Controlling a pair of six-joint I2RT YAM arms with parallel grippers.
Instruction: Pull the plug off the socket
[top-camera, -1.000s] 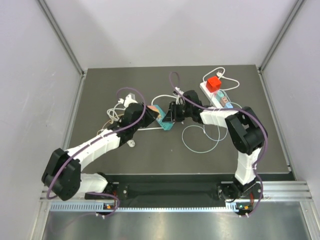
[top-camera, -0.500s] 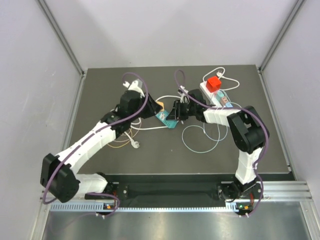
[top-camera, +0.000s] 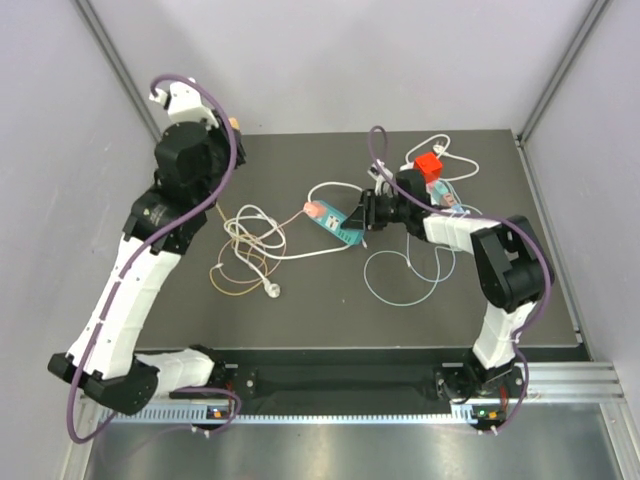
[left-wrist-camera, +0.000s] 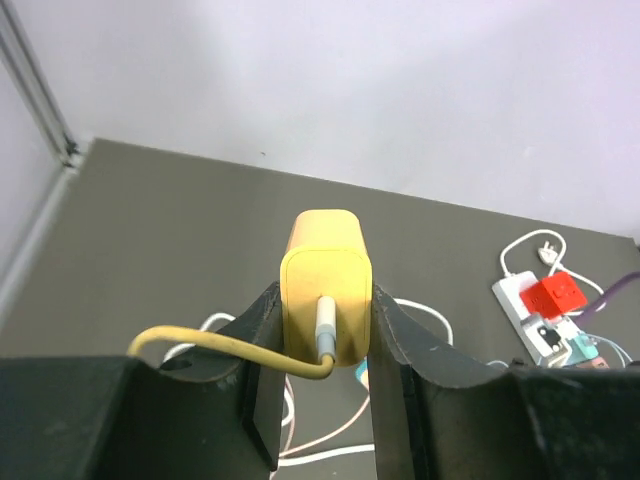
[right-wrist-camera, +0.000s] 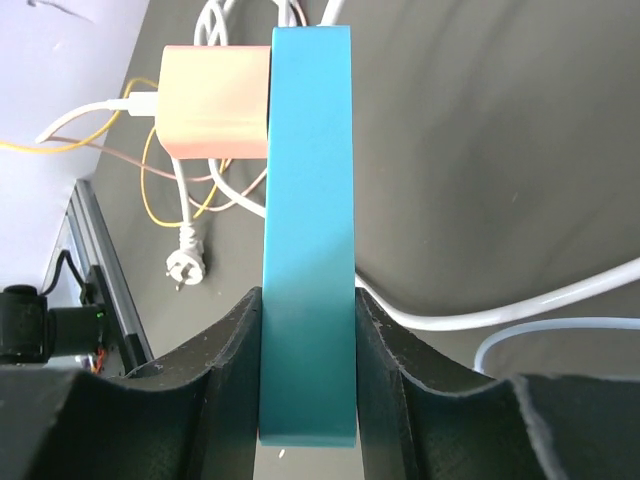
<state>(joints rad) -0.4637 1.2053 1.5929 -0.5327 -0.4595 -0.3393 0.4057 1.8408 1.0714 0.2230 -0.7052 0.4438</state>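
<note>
Left fingers (left-wrist-camera: 262, 340) risen, clamping yellow plug (left-wrist-camera: 325, 290); prongs hidden.

White-shelled left arm (top-camera: 128, 290) and right arm (top-camera: 497, 322), black joints, looping purple cables (top-camera: 371, 148), matte-black pincer fingers (left-wrist-camera: 258, 380).

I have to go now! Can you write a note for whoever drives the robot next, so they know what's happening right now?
Left tool: shut on the yellow charger plug, held up high with its yellow cable hanging down.
Right tool: shut on the teal power strip, around the middle of the table.
Done: the yellow charger plug is out and sits in no socket.
Left: a pink plug is in the teal power strip, and a red cube plug is on the white power strip at the back right. The yellow plug probably just needs setting down.
</note>
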